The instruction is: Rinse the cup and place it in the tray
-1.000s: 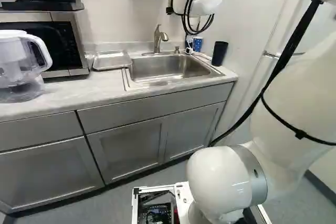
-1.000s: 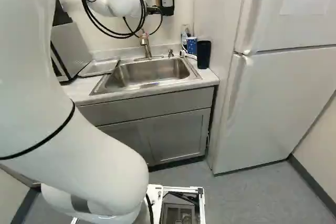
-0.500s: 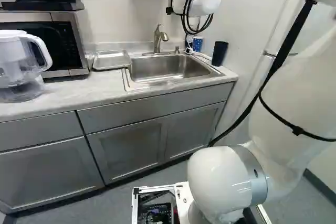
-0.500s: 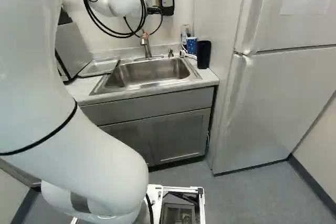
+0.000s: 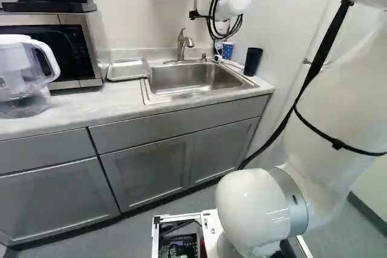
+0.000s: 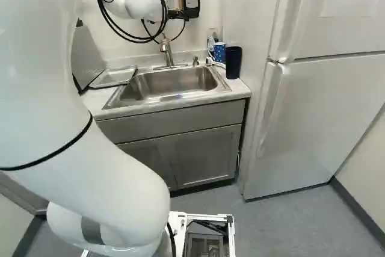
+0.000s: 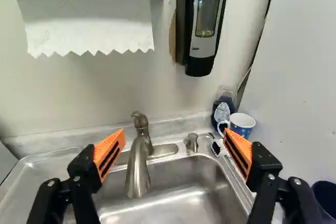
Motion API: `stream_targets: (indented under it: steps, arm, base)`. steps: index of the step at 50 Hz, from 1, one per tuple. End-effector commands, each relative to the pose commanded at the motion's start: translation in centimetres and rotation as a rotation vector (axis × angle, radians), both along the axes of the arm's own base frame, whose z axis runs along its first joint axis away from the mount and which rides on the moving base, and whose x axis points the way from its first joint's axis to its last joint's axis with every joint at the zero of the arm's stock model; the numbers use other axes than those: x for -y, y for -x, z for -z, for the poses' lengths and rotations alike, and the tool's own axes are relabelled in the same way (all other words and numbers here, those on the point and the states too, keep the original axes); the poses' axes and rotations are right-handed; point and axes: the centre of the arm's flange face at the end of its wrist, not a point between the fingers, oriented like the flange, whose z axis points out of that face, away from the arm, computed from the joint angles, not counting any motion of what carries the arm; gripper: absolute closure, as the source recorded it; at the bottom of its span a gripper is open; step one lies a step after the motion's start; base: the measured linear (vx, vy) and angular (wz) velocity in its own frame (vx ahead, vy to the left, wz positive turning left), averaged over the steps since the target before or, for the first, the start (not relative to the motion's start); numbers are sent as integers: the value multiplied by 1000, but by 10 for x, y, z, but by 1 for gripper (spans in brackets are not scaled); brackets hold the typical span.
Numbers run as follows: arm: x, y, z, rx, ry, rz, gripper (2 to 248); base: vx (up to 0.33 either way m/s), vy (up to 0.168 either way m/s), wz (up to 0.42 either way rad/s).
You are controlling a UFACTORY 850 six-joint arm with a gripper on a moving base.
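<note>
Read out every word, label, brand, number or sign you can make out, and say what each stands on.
None can be read for certain.
Grey-and-black wall-mounted soap dispenser: small dark mark below its window, too small.
Clear bottle of blue liquid: pale label, too blurred.
Black microwave with steel trim: any panel marks too small.
Blue-and-white cup: no words visible.

Worktop (image 5: 91,104): pale, sink (image 5: 196,80) set in
Left: clear pitcher (image 5: 21,67) near, microwave (image 5: 69,52) far
Beside sink: metal tray (image 5: 128,70)
Far right: blue cup (image 7: 242,125), bottle (image 7: 222,113), dark tumbler (image 5: 253,63)
</note>
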Motion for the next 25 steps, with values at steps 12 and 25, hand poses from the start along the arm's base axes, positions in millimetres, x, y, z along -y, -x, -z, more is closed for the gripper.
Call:
stream_targets:
  steps: [12, 25]
  arm:
    - [-2, -16, 3, -38, 1, -3, 3]
    - [-5, -37, 7, -78, 2, -7, 3]
  base:
    - [0, 0, 0]
    - [0, 0, 0]
